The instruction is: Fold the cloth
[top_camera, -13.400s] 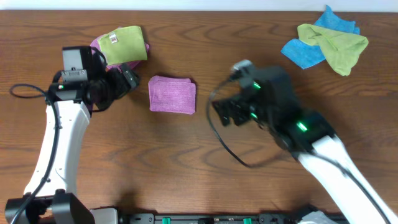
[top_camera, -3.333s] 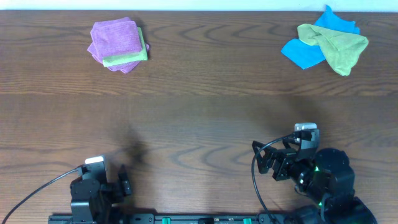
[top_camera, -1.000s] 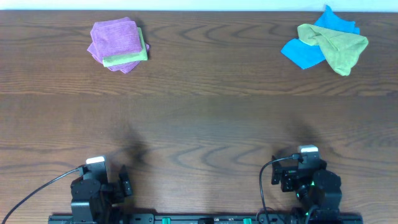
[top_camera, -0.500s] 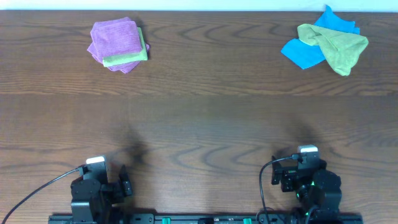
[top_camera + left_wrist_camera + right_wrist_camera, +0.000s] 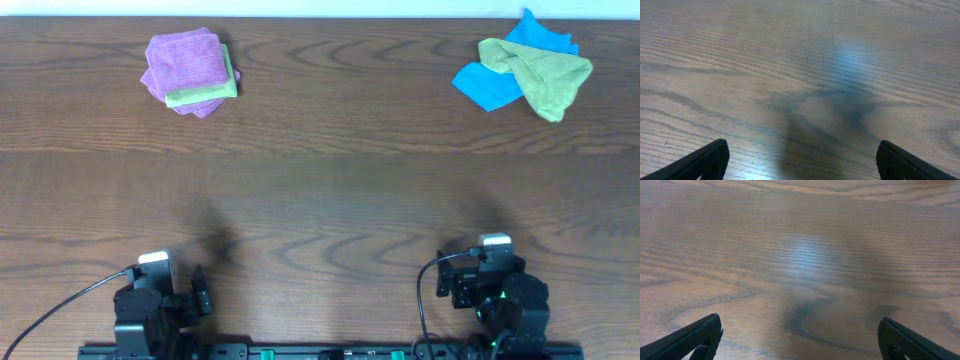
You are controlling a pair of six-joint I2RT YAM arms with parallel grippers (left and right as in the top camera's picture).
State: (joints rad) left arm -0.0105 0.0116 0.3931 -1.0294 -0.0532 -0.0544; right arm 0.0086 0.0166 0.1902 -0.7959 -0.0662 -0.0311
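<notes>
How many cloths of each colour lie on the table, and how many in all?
Purple cloths: 2, one above and one below the left green one
Green cloths: 2, one at left, one at right
Blue cloths: 1, as far as it shows, partly under the right green one
Total: 5

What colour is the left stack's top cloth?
It is a lilac-purple folded microfibre cloth; clearest overhead.

Robotics lab: two arms (image 5: 150,308) at wooden table (image 5: 330,190).
</notes>
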